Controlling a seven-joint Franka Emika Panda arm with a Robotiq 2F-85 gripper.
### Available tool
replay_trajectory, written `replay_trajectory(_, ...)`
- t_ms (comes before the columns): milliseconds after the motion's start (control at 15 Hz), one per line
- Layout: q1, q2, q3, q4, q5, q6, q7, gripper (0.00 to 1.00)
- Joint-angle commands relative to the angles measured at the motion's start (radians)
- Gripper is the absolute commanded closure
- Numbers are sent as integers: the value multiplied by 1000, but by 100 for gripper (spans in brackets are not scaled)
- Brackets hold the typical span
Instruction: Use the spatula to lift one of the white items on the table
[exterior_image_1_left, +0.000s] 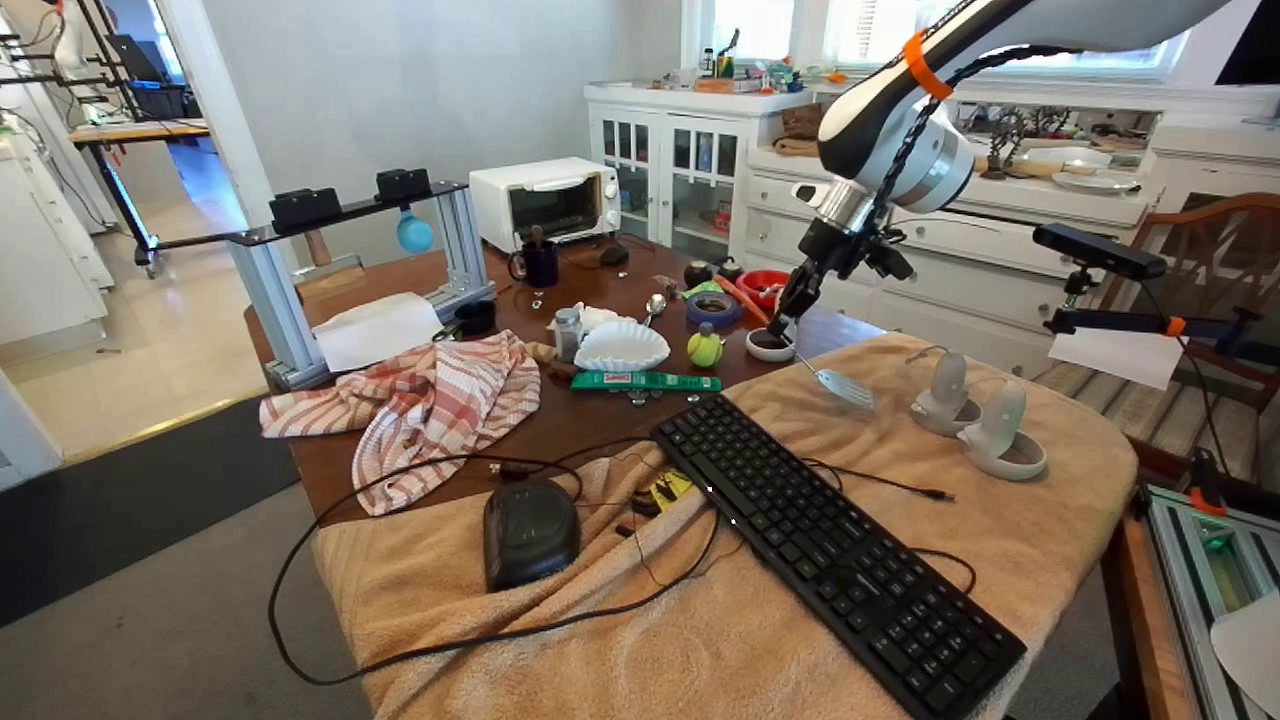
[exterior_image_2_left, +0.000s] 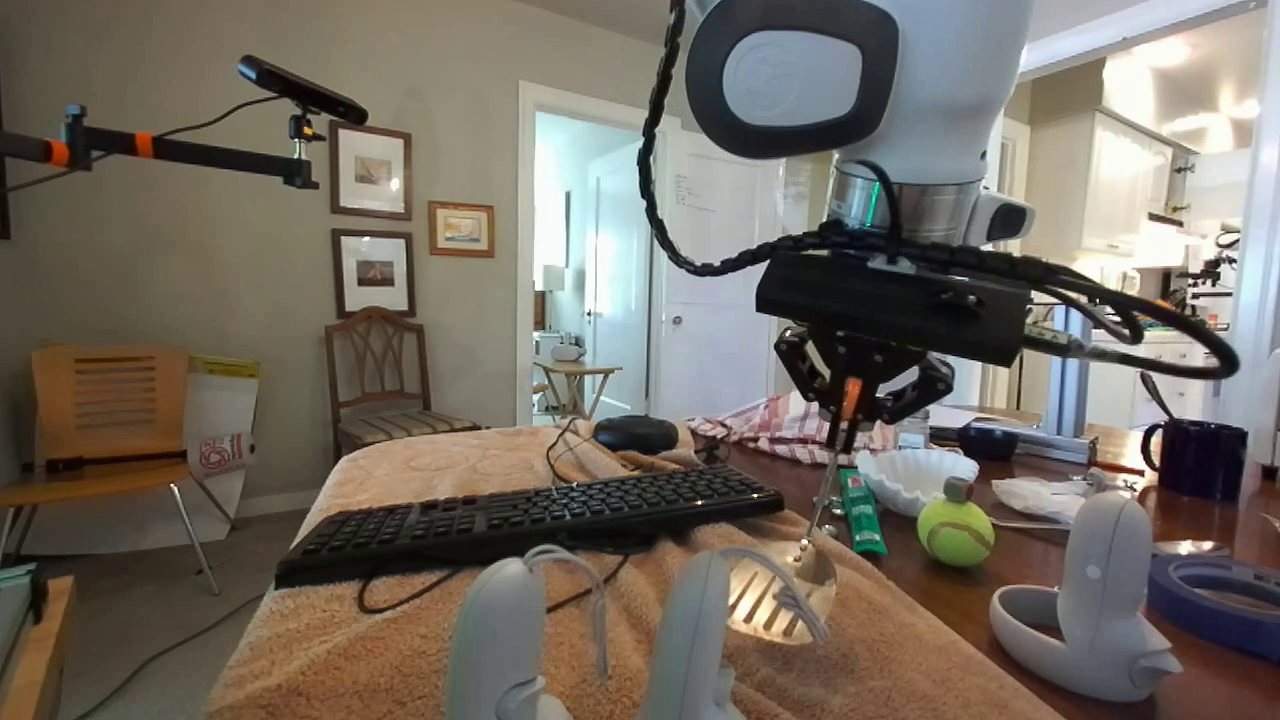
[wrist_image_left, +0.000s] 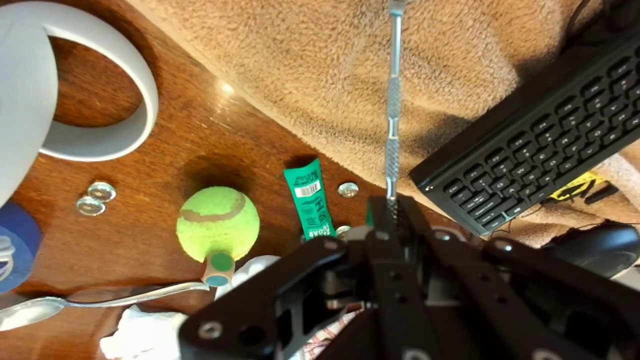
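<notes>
My gripper (exterior_image_1_left: 785, 325) is shut on the handle of a metal slotted spatula (exterior_image_1_left: 845, 388), which slants down over the tan cloth. The spatula blade also shows in an exterior view (exterior_image_2_left: 778, 592), partly behind a strap; whether it touches the cloth I cannot tell. In the wrist view the spatula handle (wrist_image_left: 393, 100) runs from the fingertips (wrist_image_left: 392, 205), its blade out of view. Two off-white controller-like white items with rings, one (exterior_image_1_left: 943, 395) and another (exterior_image_1_left: 1005, 440), stand on the cloth beside the blade. A third white item (exterior_image_2_left: 1110, 600) stands on bare wood; it also shows in the wrist view (wrist_image_left: 22, 95).
The table (exterior_image_1_left: 600, 650) carries a black keyboard (exterior_image_1_left: 840, 550), a black mouse (exterior_image_1_left: 530, 535) and cables. A tennis ball (exterior_image_2_left: 956, 530), green packet (exterior_image_1_left: 645, 382), white fluted bowl (exterior_image_1_left: 622, 346), blue tape (exterior_image_1_left: 713, 307) and striped cloth (exterior_image_1_left: 430, 400) lie around. A mug (exterior_image_2_left: 1195, 460) stands behind.
</notes>
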Motion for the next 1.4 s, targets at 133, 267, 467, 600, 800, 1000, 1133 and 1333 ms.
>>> replay_trajectory(133, 51, -65, -50, -96, 144, -8, -160, 98)
replay_trajectory(267, 68, -77, -71, -120, 154, -6, -182, 98)
replay_trajectory(467, 86, -90, -110, -144, 129, -10, -181, 98)
replay_trajectory(600, 89, -89, -129, -148, 136, -3, -203, 98)
replay_trajectory(800, 87, -89, -148, -156, 146, -4, -245, 98)
replay_trajectory(1000, 85, -82, -154, -160, 180, 3, -290, 98)
replay_trajectory(1133, 90, -78, -158, -163, 201, 4, -309, 98)
replay_trajectory(1333, 92, -79, -162, -171, 219, 6, -344, 98)
